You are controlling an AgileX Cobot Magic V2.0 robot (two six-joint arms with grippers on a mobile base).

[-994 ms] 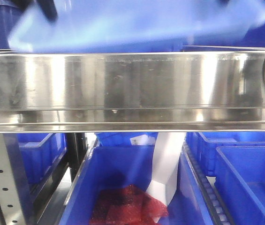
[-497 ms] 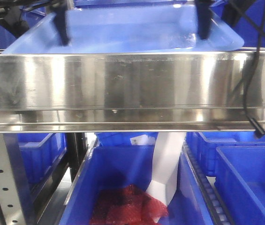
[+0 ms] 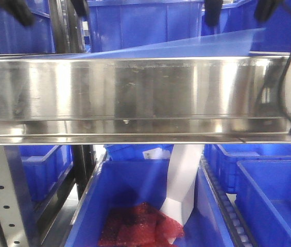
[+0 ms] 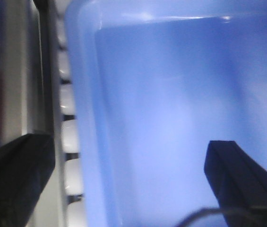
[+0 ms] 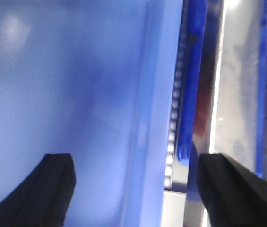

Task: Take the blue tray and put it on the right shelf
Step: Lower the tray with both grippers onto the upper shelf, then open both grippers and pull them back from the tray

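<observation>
The blue tray (image 3: pixel 186 47) lies on the right shelf (image 3: pixel 145 92), showing only as a thin pale-blue sliver above the steel front lip. My left gripper (image 3: pixel 50 13) and right gripper (image 3: pixel 238 10) hang above it at the top of the front view, both open. In the left wrist view the tray (image 4: pixel 171 94) fills the frame, and its left rim runs between the wide-apart fingers of the left gripper (image 4: pixel 131 184) without touching them. In the right wrist view the tray's (image 5: pixel 76 94) right rim lies between the spread fingers of the right gripper (image 5: pixel 133 189), also untouched.
Deep blue bins (image 3: pixel 130 25) stand behind the tray. White rollers (image 4: pixel 69 137) line the shelf beside it. Below are more blue bins (image 3: pixel 274 190), one holding a red mesh bundle (image 3: pixel 140 226) and a white strip (image 3: pixel 184 180). A perforated upright (image 3: pixel 1 195) stands left; a black cable (image 3: pixel 284 77) hangs right.
The tray has sunk behind the shelf's front lip. Both grippers have let go of it and stay near the top of the front view.
</observation>
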